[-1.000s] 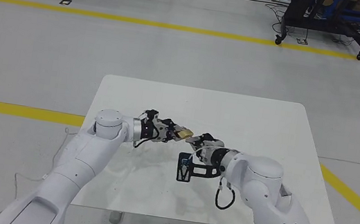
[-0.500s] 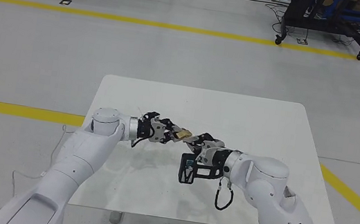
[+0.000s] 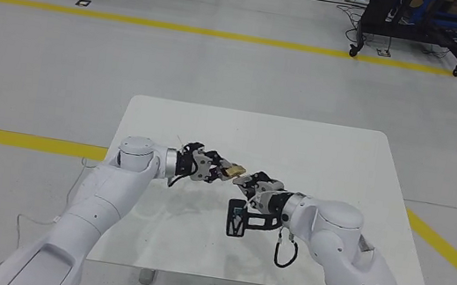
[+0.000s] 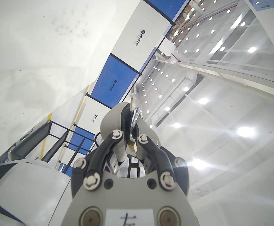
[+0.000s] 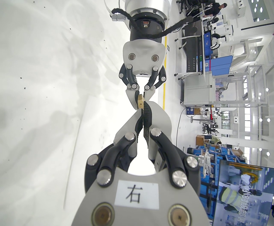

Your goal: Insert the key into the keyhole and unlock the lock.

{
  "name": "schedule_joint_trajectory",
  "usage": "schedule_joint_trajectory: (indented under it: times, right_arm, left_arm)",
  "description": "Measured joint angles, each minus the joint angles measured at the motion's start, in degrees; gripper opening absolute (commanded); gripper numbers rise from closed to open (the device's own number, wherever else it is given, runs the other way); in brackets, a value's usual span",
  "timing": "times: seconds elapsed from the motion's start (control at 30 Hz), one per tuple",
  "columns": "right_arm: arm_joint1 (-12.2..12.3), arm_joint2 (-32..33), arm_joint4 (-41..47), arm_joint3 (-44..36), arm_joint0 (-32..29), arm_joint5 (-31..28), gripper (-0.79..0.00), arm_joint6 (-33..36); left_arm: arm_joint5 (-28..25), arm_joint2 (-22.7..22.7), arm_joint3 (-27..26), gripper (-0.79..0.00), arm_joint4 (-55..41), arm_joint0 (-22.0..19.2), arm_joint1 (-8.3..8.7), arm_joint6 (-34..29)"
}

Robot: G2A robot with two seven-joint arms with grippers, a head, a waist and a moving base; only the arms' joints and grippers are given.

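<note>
A small brass padlock [image 3: 235, 171] hangs above the middle of the white table [image 3: 341, 159], with my left gripper [image 3: 226, 170] shut on it. In the left wrist view the silver shackle [image 4: 136, 115] pokes out between the fingers and the brass body [image 4: 133, 147] sits deeper in. My right gripper [image 3: 248, 180] faces it tip to tip and is shut. In the right wrist view its black pads [image 5: 146, 119] press together, and the right gripper [image 5: 143, 109] touches the padlock [image 5: 140, 102]. The key is hidden between the pads.
Both arms meet over the table's centre, a little above its top. Bare tabletop lies all around them. A black wheeled frame [image 3: 414, 32] stands on the floor far behind the table.
Almost nothing has moved. My right wrist has shifted very slightly against the lock, and both grippers stay closed.
</note>
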Motion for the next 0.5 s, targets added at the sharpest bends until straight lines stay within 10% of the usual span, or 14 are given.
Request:
schedule_joint_trajectory:
  times: [0.5]
  right_arm:
    - [0.11,-3.27,-3.32,-0.28,1.49,-1.05,-0.785,3.86]
  left_arm:
    - [-0.60,0.67,-0.09,-0.785,0.66,0.02,0.16,0.15]
